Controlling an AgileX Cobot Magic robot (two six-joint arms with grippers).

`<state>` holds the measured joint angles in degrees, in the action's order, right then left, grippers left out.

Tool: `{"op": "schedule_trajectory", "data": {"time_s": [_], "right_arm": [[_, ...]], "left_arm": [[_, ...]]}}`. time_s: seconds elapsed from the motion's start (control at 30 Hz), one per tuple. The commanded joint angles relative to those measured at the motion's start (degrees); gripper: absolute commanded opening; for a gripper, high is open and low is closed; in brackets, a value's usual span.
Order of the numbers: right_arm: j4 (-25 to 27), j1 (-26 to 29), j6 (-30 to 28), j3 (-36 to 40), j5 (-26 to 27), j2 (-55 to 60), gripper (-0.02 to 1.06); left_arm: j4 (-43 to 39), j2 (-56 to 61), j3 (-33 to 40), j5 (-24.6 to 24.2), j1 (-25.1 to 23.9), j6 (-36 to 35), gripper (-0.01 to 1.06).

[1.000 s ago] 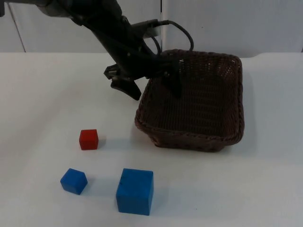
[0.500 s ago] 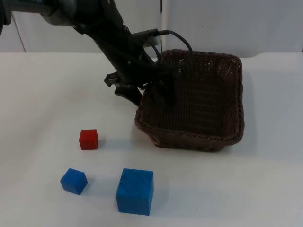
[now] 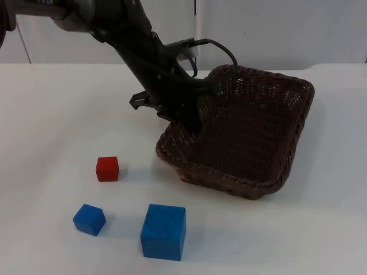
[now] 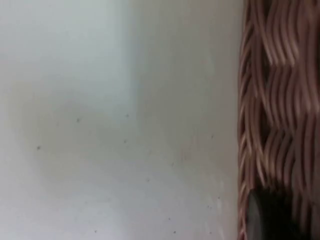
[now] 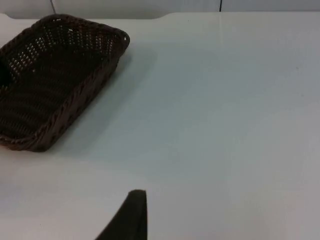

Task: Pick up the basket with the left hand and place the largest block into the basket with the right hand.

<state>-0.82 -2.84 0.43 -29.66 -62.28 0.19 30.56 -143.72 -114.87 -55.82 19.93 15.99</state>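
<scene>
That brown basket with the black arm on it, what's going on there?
The left gripper has clamped its jaws on the near-left rim of the wicker basket and is tipping and turning it as it begins to lift. Three blocks sit on the white table beside it: a small red block, a small blue block and the large blue block, which is meant to go into the basket. The right gripper waits off to the side, above bare table.

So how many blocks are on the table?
3. A small red block sits left of the basket, a small blue block lies nearer the front, and a big blue block is to its right. The basket looks empty inside.
</scene>
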Motion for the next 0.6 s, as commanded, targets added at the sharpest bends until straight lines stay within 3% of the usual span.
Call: {"op": "schedule_trajectory", "data": {"time_s": [0.0,0.57], "right_arm": [[-0.3,0.3,0.0,0.2,0.5,-0.2,1.05],[-0.3,0.3,0.0,0.2,0.5,-0.2,1.05]], "left_arm": [[2.3,0.4,-0.3,0.5,0.2,-0.4,0.0],[3.3,4.7,-0.3,-0.3,0.0,-5.4,0.0]]}}
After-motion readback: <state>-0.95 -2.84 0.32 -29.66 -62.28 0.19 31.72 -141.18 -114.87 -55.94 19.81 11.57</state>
